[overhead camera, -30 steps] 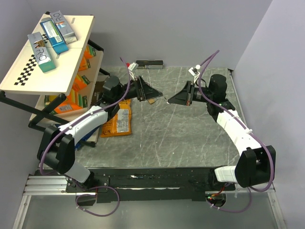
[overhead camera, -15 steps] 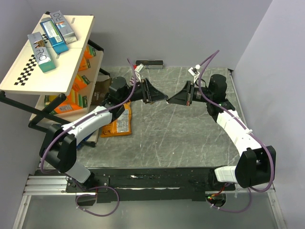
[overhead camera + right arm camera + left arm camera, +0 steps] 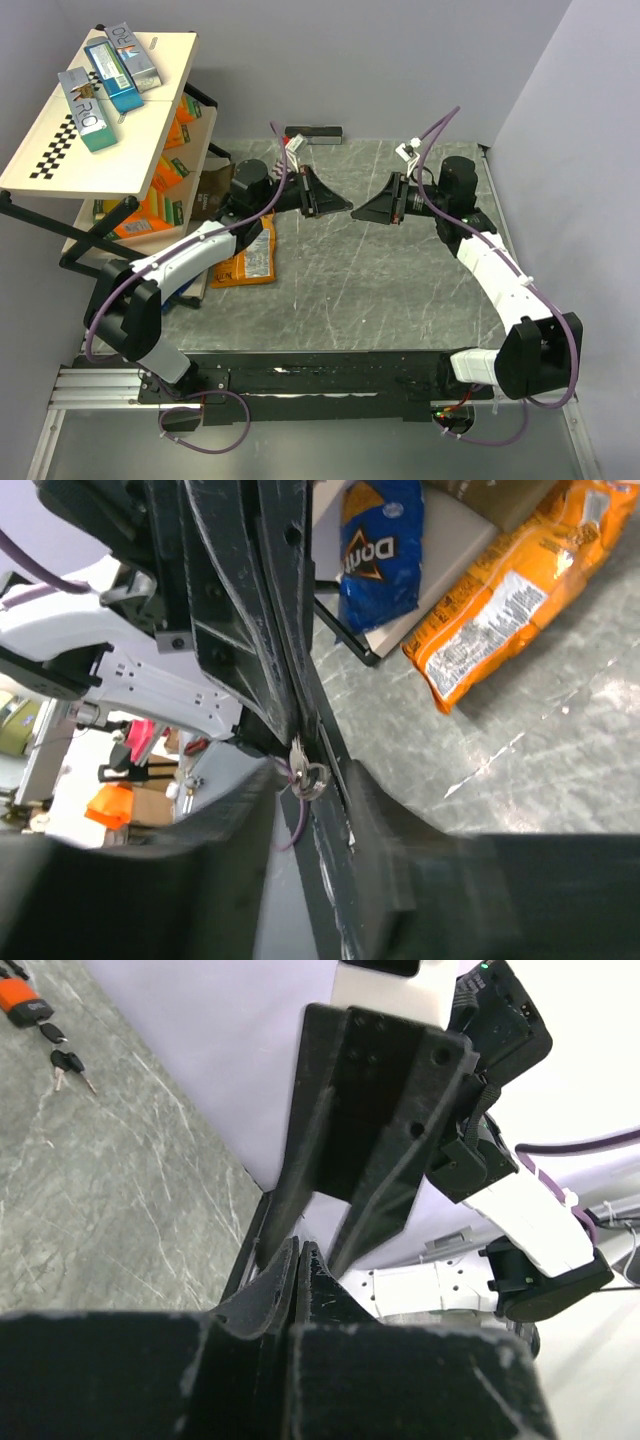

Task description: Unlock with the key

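My two grippers meet tip to tip above the middle of the table. The left gripper (image 3: 347, 210) is shut, its jaws pressed together (image 3: 297, 1248). In the right wrist view, a small silvery key on a ring (image 3: 308, 777) is pinched at the tips of the left gripper's black fingers (image 3: 250, 610). My right gripper (image 3: 312, 785) stands open, one finger on each side of that key without touching it. Three black-headed keys (image 3: 66, 1060) lie on the table beside an orange-red padlock (image 3: 20, 1000).
An orange chip bag (image 3: 250, 255) lies on the table left of the grippers, with a blue bag (image 3: 380, 540) beside it. A shelf rack (image 3: 100, 110) holding boxes stands at the far left. A dark bar (image 3: 315, 135) lies by the back wall.
The left gripper moved right to the right gripper's tip and shut on the key. The right gripper, shut before, has opened and let go.
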Controlling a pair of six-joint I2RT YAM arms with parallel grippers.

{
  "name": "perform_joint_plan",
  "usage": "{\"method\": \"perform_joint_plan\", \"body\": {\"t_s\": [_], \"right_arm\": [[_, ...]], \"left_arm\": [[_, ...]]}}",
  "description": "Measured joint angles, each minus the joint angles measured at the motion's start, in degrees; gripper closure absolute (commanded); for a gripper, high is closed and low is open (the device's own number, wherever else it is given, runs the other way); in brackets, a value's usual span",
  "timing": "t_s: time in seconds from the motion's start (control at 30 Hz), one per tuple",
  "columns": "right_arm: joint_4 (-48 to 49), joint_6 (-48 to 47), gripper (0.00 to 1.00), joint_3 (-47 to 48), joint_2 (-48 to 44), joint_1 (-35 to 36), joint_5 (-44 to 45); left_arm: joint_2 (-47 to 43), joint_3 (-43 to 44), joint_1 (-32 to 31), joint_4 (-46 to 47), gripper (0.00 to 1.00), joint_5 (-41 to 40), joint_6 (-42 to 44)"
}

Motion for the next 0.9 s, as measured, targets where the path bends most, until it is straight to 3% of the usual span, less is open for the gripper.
{"method": "perform_joint_plan", "body": {"t_s": [0.1, 0.37, 0.53, 0.9], "right_arm": [[-4.9, -3.2, 0.42, 0.7, -1.3, 0.0, 0.7], [-13.2, -10.2, 0.43, 3.0, -4.8, 0.0, 1.5], [-14.8, -10.9, 0.45, 3.1, -5.4, 0.1, 1.6], [-17.1, -13.0, 0.57, 5.9, -5.1, 3.1, 2.6]], "left_arm": [[0.6, 1.7, 0.0, -0.7, 0.99, 1.7, 0.2], [3.1, 7.6, 0.3, -4.9, 0.99, 9.3, 3.7], [3.5, 8.8, 0.3, -7.1, 0.99, 13.6, 6.0], [3.5, 9.0, 0.3, -11.0, 0.99, 14.9, 8.9]]}}
